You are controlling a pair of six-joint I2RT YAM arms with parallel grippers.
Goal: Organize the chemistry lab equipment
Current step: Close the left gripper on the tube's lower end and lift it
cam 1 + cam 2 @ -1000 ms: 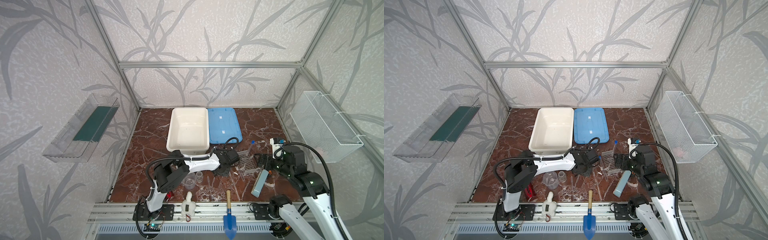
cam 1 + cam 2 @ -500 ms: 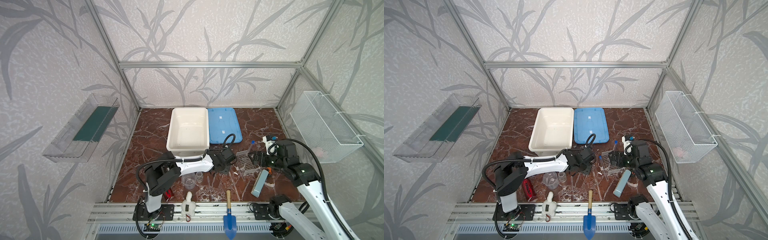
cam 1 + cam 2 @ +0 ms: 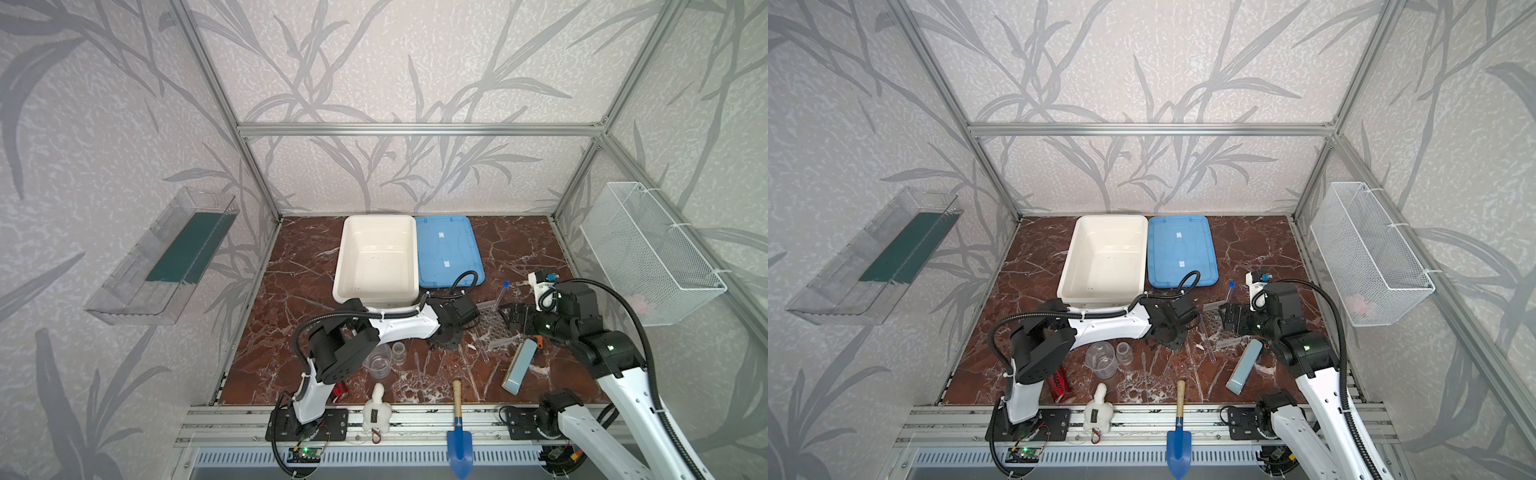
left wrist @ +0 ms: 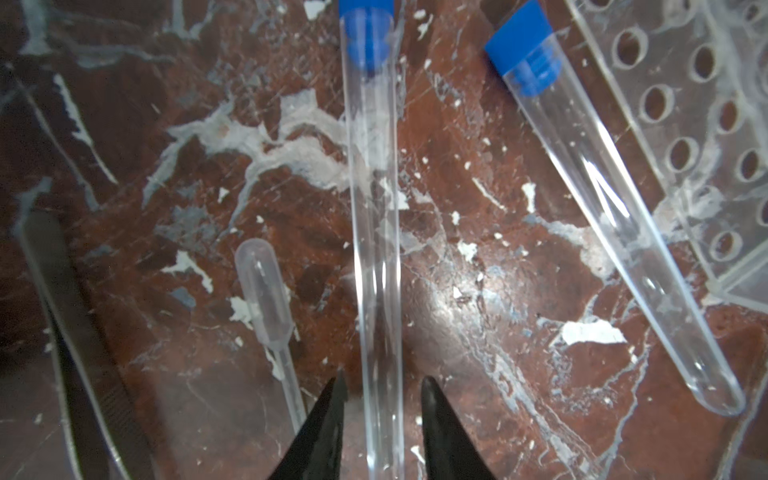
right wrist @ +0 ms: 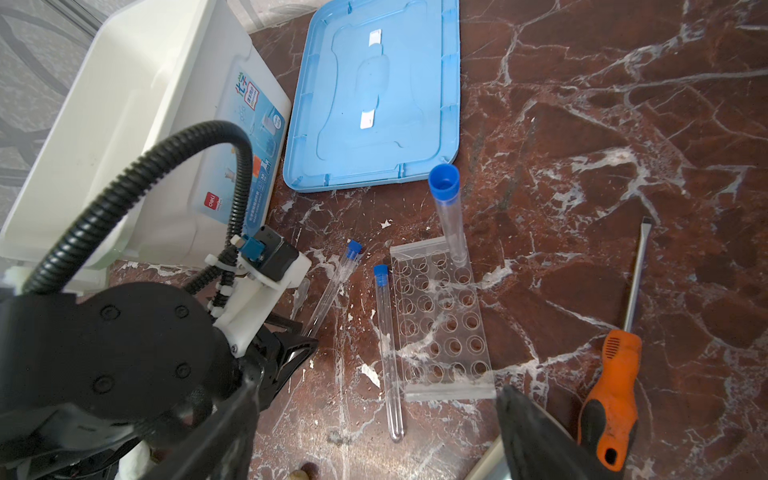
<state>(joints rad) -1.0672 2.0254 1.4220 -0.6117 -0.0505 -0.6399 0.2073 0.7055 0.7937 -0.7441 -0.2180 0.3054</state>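
Red-brown marble table (image 3: 299, 266) in both top views: the clear perforated tube rack (image 3: 496, 328) lies between my arms, the clear beaker (image 3: 379, 361) nearer the front. Left wrist: my left fingers (image 4: 328, 424) stand apart, straddling a blue-capped tube (image 4: 376, 208) on the table, not pinching it. Right wrist: my right fingers (image 5: 536, 432) gape wide just short of the rack, another capped tube (image 5: 449, 216) standing in it
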